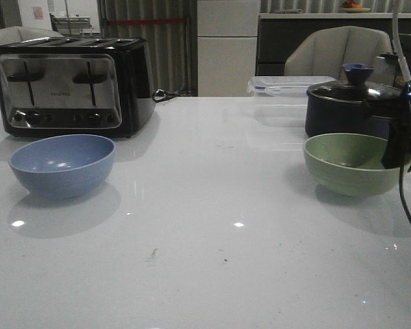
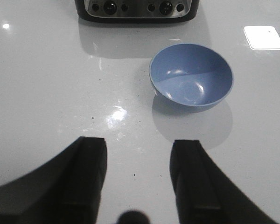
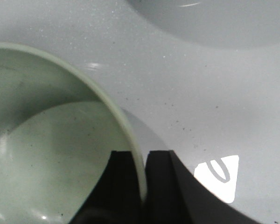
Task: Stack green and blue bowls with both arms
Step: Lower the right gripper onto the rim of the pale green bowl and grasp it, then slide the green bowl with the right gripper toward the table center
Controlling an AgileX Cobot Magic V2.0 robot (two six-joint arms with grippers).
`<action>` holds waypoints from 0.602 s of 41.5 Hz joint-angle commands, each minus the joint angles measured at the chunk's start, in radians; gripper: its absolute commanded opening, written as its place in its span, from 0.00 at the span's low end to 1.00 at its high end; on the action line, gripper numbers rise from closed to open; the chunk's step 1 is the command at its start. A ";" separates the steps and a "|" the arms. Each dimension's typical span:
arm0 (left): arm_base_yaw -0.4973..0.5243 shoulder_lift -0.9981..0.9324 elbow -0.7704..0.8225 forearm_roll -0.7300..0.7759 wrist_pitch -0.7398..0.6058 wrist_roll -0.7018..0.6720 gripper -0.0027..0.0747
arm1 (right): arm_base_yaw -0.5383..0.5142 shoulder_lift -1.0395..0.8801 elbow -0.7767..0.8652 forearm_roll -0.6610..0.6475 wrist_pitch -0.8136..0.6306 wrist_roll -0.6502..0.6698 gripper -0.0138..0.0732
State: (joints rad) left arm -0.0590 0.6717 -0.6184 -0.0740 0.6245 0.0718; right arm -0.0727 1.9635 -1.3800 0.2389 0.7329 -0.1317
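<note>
On the table's right side, our right gripper (image 3: 141, 186) pinches the green bowl's (image 1: 349, 163) rim, seen by its wrist, beside the pot (image 1: 346, 108); our left gripper (image 2: 137, 179) hangs apart near the blue bowl (image 2: 191, 76), before the toaster (image 1: 72, 83).

green bowl (image 1: 349, 163) far rim behind right tool (image 1: 401, 154), toaster (image 2: 136, 9) cropped

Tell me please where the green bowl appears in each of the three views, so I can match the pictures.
Front view: the green bowl stands at the right on the white table, before the dark pot.
Left wrist view: not in it; only the blue bowl shows.
Right wrist view: it fills the left side, its rim between the fingers of the right gripper.
Shared landmark: the white table.
</note>
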 commanded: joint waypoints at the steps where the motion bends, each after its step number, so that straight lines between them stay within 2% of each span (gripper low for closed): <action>1: 0.000 0.005 -0.032 -0.007 -0.076 -0.001 0.52 | -0.002 -0.089 -0.032 0.007 -0.004 -0.005 0.22; 10: 0.000 0.005 -0.032 -0.007 -0.076 -0.001 0.52 | 0.053 -0.188 -0.032 0.007 0.062 -0.038 0.22; 17: 0.000 0.005 -0.032 -0.007 -0.082 -0.001 0.52 | 0.188 -0.221 -0.031 0.007 0.124 -0.069 0.22; 25: 0.000 0.005 -0.032 -0.007 -0.083 -0.001 0.52 | 0.348 -0.202 0.000 0.007 0.106 -0.069 0.22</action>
State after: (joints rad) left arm -0.0590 0.6717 -0.6184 -0.0740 0.6245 0.0718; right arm 0.2241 1.8007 -1.3679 0.2302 0.8677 -0.1825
